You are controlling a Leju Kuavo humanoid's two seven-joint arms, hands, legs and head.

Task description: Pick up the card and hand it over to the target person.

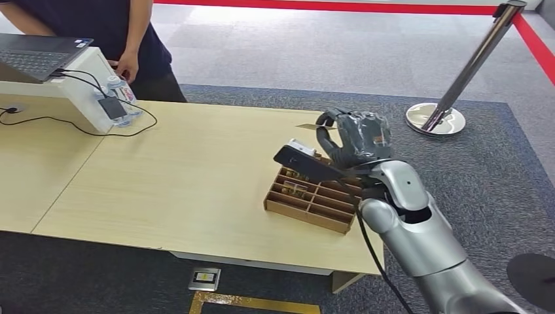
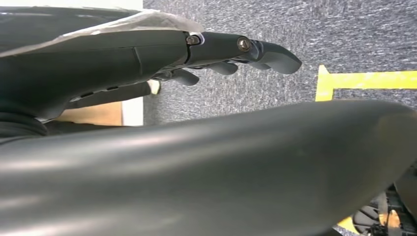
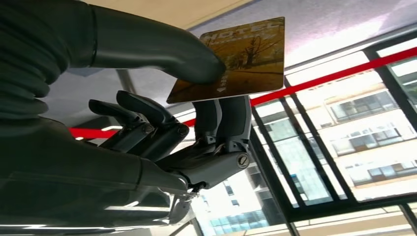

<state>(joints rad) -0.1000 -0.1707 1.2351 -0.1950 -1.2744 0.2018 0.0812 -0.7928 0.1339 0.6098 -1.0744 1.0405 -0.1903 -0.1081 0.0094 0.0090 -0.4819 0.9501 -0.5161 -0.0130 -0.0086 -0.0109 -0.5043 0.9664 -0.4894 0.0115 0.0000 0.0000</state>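
Observation:
My right hand is raised over the right end of the table, above the wooden compartment box. It pinches a golden-brown hotel card between the thumb and two fingers. In the head view the card shows edge-on as a thin tan sliver at the hand's left side. The target person, in dark clothes, stands behind the table's far left corner with one hand hanging near the white stand. My left hand hangs over the grey carpet with its fingers stretched out, holding nothing.
The light wooden table carries a laptop on a white stand, black cables and water bottles at the far left. A chrome stanchion stands on the carpet to the far right. Yellow tape marks the floor near the table's front.

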